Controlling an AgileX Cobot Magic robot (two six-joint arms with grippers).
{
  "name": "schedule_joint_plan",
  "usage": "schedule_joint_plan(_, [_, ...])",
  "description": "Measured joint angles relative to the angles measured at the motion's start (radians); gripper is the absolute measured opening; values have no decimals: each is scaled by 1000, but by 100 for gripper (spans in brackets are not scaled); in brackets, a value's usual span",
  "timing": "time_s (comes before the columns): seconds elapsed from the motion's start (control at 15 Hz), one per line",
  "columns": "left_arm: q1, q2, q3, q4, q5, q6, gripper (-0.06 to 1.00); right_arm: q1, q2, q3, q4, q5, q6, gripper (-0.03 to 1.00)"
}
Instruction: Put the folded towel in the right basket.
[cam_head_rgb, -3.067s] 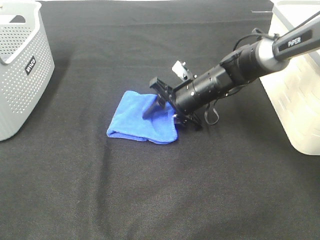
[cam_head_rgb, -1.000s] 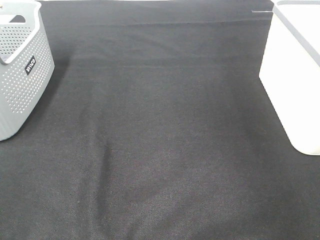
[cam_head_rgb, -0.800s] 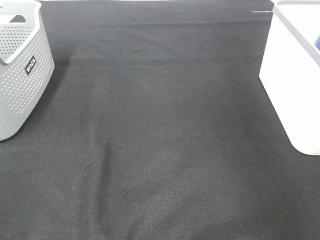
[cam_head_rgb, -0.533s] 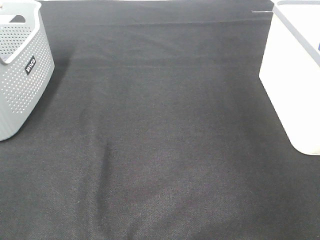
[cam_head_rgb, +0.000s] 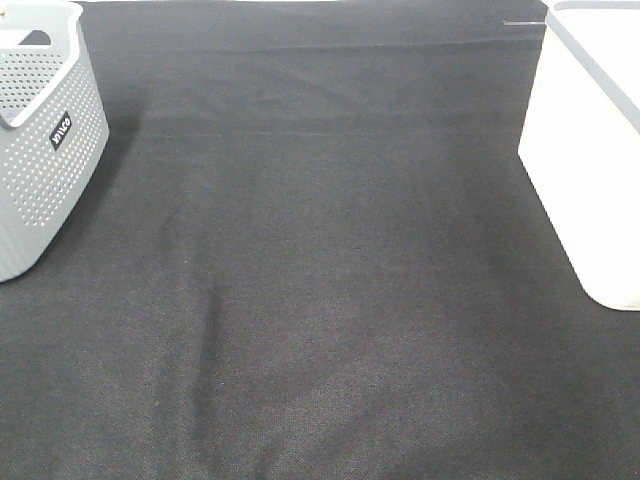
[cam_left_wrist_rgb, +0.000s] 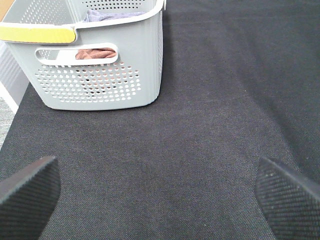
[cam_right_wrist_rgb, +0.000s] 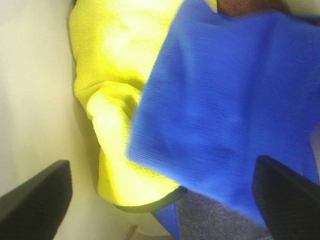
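The folded blue towel (cam_right_wrist_rgb: 235, 110) shows only in the right wrist view. It lies on a yellow cloth (cam_right_wrist_rgb: 115, 100) inside the white right basket (cam_right_wrist_rgb: 30, 100). My right gripper (cam_right_wrist_rgb: 161, 195) hangs over it with its fingers (cam_right_wrist_rgb: 37, 192) wide apart, open and holding nothing. In the exterior high view the white basket (cam_head_rgb: 590, 180) stands at the right edge; the towel and both arms are out of sight there. My left gripper (cam_left_wrist_rgb: 159, 195) is open and empty above the black cloth.
A grey perforated basket (cam_head_rgb: 40, 150) stands at the far left and holds cloths; it also shows in the left wrist view (cam_left_wrist_rgb: 100, 85). A black cloth (cam_head_rgb: 320, 280) covers the table between the two baskets.
Three seconds ago my right gripper was on the blue towel at the table's middle. Towel and arm have left the exterior view; a blue sliver at the right basket has dropped from sight.
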Motion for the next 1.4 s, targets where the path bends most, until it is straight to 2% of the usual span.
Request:
schedule_joint_plan(0.33, [0,0,0,0,0,0,99,27,-44,-48,-18,2,34,97])
schedule_joint_plan(0.6, [0,0,0,0,0,0,99,235,-192,-104,-139,-8,112,97])
schedule_joint_plan(0.73, [0,0,0,0,0,0,99,307,-249,-98,-148,-9,122,97])
schedule_joint_plan(0.87, [0,0,0,-3,0,0,99,325,-387,18,-149,-10,125,97])
schedule_joint_plan(1.0, [0,0,0,-9,0,0,99,325,-562,195,-173,-10,128,97])
schedule_joint_plan(1.4, [0,0,0,-16,0,0,99,325,-1331,849,-186,-9,117,97])
